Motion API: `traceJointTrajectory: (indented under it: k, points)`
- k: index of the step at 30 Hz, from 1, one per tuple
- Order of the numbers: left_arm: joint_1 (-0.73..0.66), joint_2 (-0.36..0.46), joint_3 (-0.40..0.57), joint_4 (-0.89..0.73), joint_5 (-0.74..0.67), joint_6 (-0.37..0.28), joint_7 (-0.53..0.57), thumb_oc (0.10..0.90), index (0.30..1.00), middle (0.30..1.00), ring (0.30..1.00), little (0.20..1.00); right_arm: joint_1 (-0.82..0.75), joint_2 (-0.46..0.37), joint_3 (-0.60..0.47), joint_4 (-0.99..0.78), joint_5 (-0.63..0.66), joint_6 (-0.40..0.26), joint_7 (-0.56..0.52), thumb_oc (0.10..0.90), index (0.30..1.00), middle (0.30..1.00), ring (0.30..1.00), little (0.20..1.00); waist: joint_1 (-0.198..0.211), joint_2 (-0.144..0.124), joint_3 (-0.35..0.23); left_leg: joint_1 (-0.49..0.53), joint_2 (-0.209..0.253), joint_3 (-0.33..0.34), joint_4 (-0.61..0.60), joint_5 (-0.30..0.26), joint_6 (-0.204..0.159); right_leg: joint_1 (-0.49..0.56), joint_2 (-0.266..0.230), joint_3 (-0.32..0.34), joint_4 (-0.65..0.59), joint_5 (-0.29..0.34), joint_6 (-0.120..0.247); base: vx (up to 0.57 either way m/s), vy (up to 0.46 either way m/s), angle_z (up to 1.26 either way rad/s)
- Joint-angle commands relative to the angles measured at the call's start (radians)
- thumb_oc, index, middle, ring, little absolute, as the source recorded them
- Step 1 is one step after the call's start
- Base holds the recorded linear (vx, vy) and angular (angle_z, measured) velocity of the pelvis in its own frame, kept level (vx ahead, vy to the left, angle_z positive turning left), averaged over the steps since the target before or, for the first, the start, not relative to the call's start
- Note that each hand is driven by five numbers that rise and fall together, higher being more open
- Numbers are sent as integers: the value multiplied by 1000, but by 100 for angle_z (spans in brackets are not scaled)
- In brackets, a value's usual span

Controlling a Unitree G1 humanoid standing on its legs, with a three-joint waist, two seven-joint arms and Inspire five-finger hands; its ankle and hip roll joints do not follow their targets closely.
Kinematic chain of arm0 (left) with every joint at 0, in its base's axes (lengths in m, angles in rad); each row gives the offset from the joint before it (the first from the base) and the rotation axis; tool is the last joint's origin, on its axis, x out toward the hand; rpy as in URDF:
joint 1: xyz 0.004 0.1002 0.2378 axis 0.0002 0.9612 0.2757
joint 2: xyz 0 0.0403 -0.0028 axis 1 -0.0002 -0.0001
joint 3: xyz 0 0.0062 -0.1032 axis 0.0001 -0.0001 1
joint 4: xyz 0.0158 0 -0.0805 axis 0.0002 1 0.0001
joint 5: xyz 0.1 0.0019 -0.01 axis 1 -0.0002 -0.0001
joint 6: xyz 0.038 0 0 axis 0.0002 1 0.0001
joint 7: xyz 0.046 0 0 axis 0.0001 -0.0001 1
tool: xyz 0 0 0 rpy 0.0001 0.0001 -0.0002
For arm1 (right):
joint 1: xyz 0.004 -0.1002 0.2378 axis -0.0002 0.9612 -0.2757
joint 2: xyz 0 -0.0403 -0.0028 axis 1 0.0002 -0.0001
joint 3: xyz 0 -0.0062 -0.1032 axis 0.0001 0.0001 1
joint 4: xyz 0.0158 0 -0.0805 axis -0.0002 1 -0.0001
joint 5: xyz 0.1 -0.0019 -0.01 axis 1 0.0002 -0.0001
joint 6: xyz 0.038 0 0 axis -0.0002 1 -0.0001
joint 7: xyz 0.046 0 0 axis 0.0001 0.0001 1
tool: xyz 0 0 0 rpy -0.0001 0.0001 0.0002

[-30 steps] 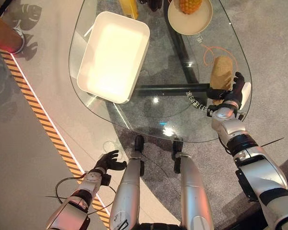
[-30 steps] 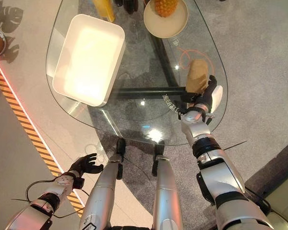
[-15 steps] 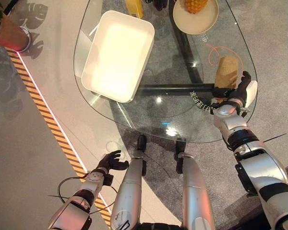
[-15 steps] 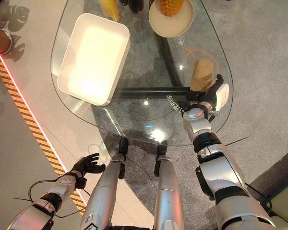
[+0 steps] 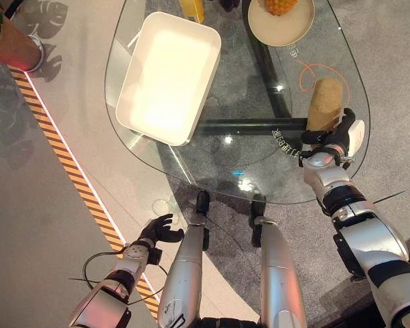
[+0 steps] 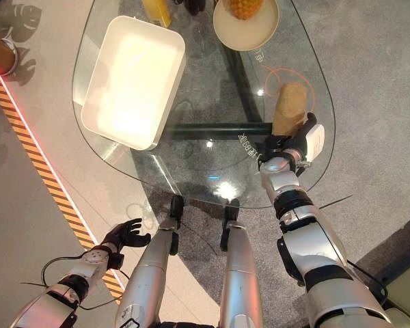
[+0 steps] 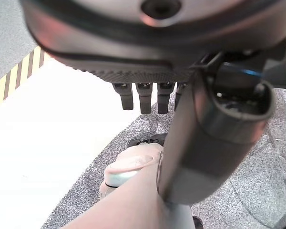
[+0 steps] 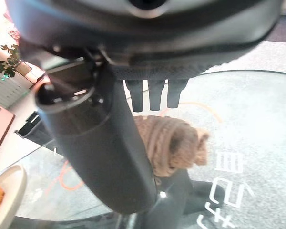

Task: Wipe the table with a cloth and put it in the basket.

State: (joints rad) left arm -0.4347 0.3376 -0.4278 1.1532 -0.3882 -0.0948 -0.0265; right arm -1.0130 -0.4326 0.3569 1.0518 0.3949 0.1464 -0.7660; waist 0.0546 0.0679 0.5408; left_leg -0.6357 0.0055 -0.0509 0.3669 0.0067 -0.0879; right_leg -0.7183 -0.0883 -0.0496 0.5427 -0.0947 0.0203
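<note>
Lying rolled on the glass table (image 5: 212, 147) near its right edge, the tan cloth (image 5: 326, 102) looks soft and light (best pinched at its near end), where the right hand (image 5: 335, 137) touches it with fingers extended.

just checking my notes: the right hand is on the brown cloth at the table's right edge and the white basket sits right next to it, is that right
Not quite. The right hand is at the brown cloth near the glass table's right edge, but the white basket sits apart on the table's left side, as the left eye view shows.
</note>
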Motion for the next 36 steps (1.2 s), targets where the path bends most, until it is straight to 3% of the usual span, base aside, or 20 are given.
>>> traceJointTrajectory:
  k: [1, 18, 20, 21, 36]
  points:
    - [34, -27, -21, 13, -9, 2, 4, 800, 900, 900, 900, 900, -69, -68, 35, -17, -36, -29, -10, 800, 900, 900, 900, 900, 2, 37, -21, -10, -59, 64, 48, -41, 65, 42, 44, -55, -36, -9, -19, 0, 0, 0]
    - [29, -29, -27, 25, -7, -2, 3, 800, 900, 900, 900, 900, -89, -73, 31, 66, -43, -8, -8, 800, 900, 900, 900, 900, 12, 44, -21, -13, -60, 61, 43, -35, 69, 35, 40, -65, -30, -6, -16, -2, 0, 1]
    - [28, -30, -28, 26, -6, -1, 3, 800, 900, 900, 900, 900, -92, -75, 31, 82, -47, -3, -7, 495, 639, 639, 639, 595, 12, 46, -21, -16, -60, 61, 47, -36, 69, 32, 39, -64, -24, -7, -16, 2, 5, 5]
    - [26, -32, -29, 29, -7, -2, 4, 800, 900, 900, 900, 900, -95, -77, 33, 91, -53, 0, -4, 100, 300, 300, 300, 200, 12, 46, -21, -16, -59, 62, 47, -36, 70, 31, 39, -64, -24, -7, -16, 0, 0, 0]
    - [15, -30, -37, 24, -12, 8, 5, 800, 900, 900, 900, 900, -109, -82, 47, 115, -81, -15, 25, 100, 300, 300, 300, 200, 14, 49, -21, -24, -62, 62, 46, -35, 73, 21, 36, -66, -25, -1, -11, 0, 0, 0]
